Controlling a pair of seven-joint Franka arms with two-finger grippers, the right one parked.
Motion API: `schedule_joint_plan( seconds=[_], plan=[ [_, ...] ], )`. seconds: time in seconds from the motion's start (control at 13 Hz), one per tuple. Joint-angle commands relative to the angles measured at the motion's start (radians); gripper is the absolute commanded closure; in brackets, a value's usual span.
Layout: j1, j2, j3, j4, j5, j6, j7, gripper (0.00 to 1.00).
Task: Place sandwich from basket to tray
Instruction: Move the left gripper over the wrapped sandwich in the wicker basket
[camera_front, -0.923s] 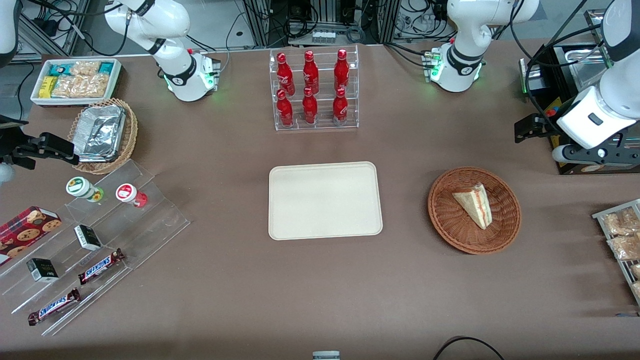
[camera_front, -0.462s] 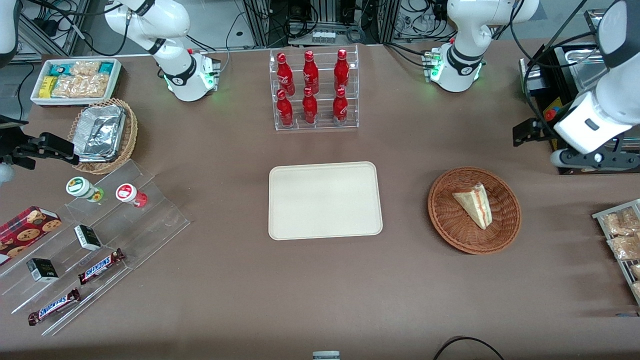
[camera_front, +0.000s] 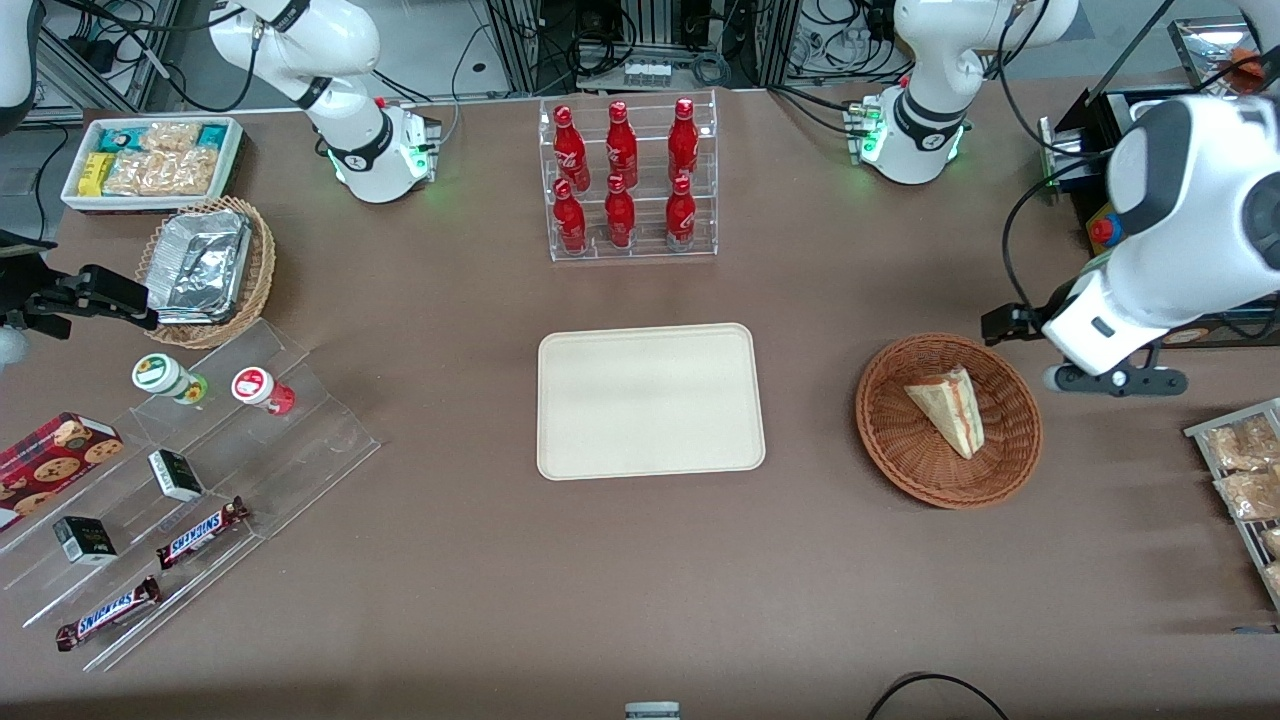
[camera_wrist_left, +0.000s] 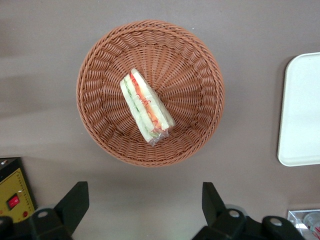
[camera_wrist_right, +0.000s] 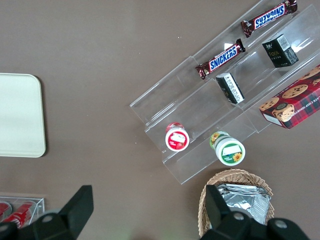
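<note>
The sandwich, a pale wedge with red and green filling, lies in the reddish-brown wicker basket. In the left wrist view the sandwich rests near the basket's middle, cut edge up. My left gripper hangs above bare table just beside the basket's rim, toward the working arm's end. Its fingers stand wide apart, so the gripper is open and holds nothing. The cream tray lies flat and bare beside the basket, toward the table's middle; one edge of the tray shows in the wrist view.
A clear rack of red bottles stands farther from the front camera than the tray. A black unit and a wire rack of snack packets sit toward the working arm's end. Clear steps with candy bars lie toward the parked arm's end.
The left arm has swung away from the black unit, down and toward the basket. Its gripper now hangs beside the basket's rim. Sandwich, basket and tray have not moved.
</note>
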Motion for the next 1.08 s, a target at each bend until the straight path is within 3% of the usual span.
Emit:
schedule_joint_plan(
  seconds=[0.0,0.62,1.0],
  plan=[
    [0.001,-0.018,-0.006,-0.071,0.003,0.078,-0.027,0.00],
    [-0.004,-0.009,-0.006,-0.295,0.005,0.373,-0.165,0.00],
    [-0.005,0.032,-0.006,-0.342,0.005,0.471,-0.402,0.00]
  ],
)
